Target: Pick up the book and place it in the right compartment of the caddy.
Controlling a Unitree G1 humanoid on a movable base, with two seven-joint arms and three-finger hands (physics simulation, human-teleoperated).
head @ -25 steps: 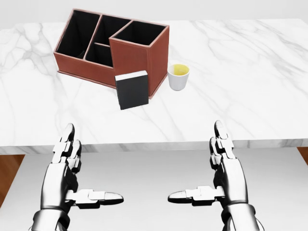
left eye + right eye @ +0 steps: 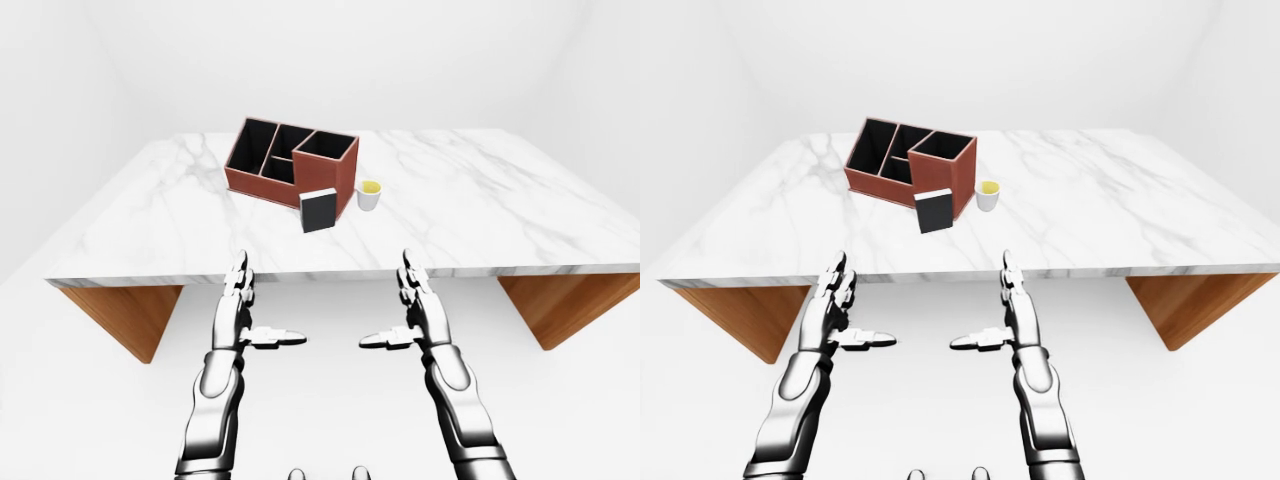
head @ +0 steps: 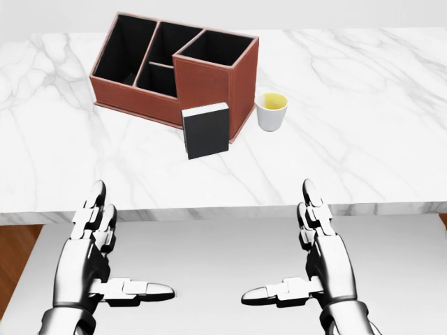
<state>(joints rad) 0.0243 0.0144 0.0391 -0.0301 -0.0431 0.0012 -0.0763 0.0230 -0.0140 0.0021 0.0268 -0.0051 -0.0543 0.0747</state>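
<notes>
White room; marble table point(image 2: 480, 210) bears caddy point(image 3: 209, 77), book point(image 3: 206, 131).

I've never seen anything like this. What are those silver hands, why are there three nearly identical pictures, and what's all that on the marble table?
These are computer-rendered pictures from a simulated humanoid robot. All three come from cameras on its head, looking out over its own arms; two are a left and right eye, so they nearly match.

The silver shapes are its hands: the left hand and the right hand. Both are open, held below the table's near edge, and hold nothing.

On the marble table stands a reddish-brown caddy with several dark compartments. A black book stands upright against its near wall. Beside the caddy, to the right in the head view, is a small white cup with something yellow inside.

The book is meant for the caddy's right compartment; that has not yet begun.
</notes>
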